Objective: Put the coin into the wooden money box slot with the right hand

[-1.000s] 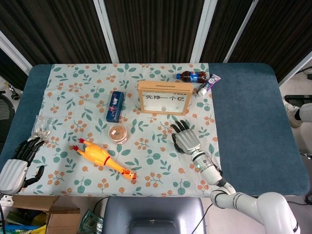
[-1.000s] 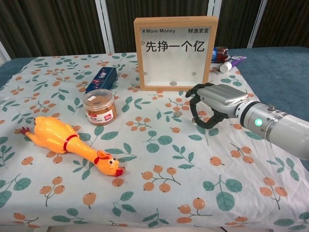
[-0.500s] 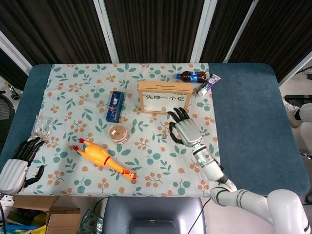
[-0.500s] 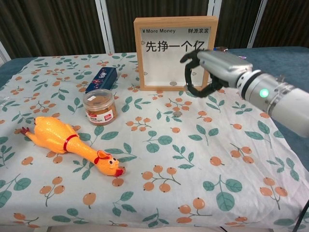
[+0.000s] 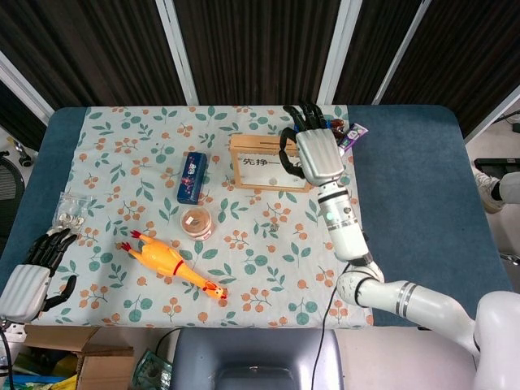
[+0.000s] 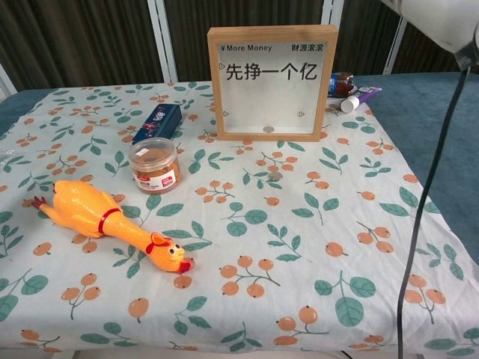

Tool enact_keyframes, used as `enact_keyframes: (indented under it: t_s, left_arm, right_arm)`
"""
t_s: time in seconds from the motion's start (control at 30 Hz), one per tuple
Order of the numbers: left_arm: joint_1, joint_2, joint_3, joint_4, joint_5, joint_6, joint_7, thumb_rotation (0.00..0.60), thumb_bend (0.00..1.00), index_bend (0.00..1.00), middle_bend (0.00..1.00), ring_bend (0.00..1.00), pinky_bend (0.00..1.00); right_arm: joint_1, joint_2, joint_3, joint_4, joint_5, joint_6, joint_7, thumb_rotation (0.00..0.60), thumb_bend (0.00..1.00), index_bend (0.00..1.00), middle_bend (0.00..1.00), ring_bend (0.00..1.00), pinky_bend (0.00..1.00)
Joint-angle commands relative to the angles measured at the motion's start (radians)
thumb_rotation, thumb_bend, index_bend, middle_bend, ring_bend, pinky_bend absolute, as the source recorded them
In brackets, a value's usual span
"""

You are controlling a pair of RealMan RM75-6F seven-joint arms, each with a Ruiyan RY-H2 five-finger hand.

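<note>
The wooden money box (image 5: 260,166) stands upright at the back of the flowered cloth, its slot along the top edge. My right hand (image 5: 317,153) hangs high above the box's right end, back toward the camera, fingers pointing away, thumb bent in to the left. Whether a coin is pinched under it is hidden. In the chest view the box (image 6: 267,82) shows in full with one coin (image 6: 268,129) lying inside at the bottom; only a bit of my right arm (image 6: 441,19) shows at the top corner. My left hand (image 5: 28,275) hangs empty above the table's near left edge.
A yellow rubber chicken (image 5: 171,264) lies near the front, a small jar (image 5: 197,221) behind it, and a blue box (image 5: 192,176) left of the money box. A cola bottle (image 6: 340,84) and a tube (image 5: 355,134) lie behind the box's right side. A clear bag (image 5: 71,211) sits far left.
My right hand has lifted off the cloth in front of the box and moved away and up, now over the box's right end and out of the chest view. The left hand is still.
</note>
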State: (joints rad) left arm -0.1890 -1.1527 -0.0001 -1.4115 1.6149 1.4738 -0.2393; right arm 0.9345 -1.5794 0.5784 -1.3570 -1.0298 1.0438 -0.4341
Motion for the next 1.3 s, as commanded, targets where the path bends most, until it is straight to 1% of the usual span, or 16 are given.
enact_keyframes:
  t_s: [0.03, 0.17, 0.33, 0.43, 0.63, 1.07, 1.3]
  left_arm:
    - [0.000, 0.000, 0.000, 0.000, 0.000, 0.000, -0.001, 0.600, 0.48, 0.00, 0.00, 0.00, 0.04]
    - [0.000, 0.001, 0.000, 0.002, -0.002, -0.001, -0.004, 0.600, 0.48, 0.00, 0.00, 0.00, 0.04]
    - [-0.001, 0.002, -0.001, 0.003, -0.005, -0.004, -0.007, 0.600, 0.48, 0.00, 0.00, 0.00, 0.04]
    - [-0.001, 0.002, -0.002, 0.004, -0.007, -0.004, -0.009, 0.600, 0.48, 0.00, 0.00, 0.00, 0.04]
    - [-0.003, 0.002, -0.003, 0.005, -0.013, -0.011, -0.011, 0.600, 0.48, 0.00, 0.00, 0.00, 0.04]
    - [-0.011, -0.002, -0.003, 0.006, -0.015, -0.027, -0.006, 0.600, 0.48, 0.00, 0.00, 0.00, 0.04]
    - [-0.010, -0.001, -0.005, 0.009, -0.019, -0.025, -0.012, 0.600, 0.48, 0.00, 0.00, 0.00, 0.04]
  right_arm:
    - [0.072, 0.004, 0.023, 0.056, 0.099, -0.026, -0.105, 0.600, 0.60, 0.73, 0.25, 0.00, 0.07]
    - [0.117, -0.006, 0.004, 0.121, 0.163, -0.041, -0.185, 0.600, 0.60, 0.73, 0.25, 0.00, 0.07]
    - [0.151, -0.036, -0.007, 0.196, 0.258, -0.061, -0.219, 0.600, 0.60, 0.72, 0.25, 0.00, 0.07]
    - [0.165, -0.046, -0.030, 0.227, 0.292, -0.080, -0.245, 0.600, 0.60, 0.72, 0.25, 0.00, 0.07]
    - [0.178, -0.055, -0.062, 0.258, 0.302, -0.096, -0.234, 0.600, 0.60, 0.72, 0.25, 0.00, 0.07]
    - [0.214, -0.074, -0.087, 0.303, 0.345, -0.106, -0.238, 0.600, 0.60, 0.72, 0.25, 0.00, 0.07]
    - [0.229, -0.088, -0.102, 0.328, 0.347, -0.108, -0.234, 0.600, 0.60, 0.72, 0.25, 0.00, 0.07]
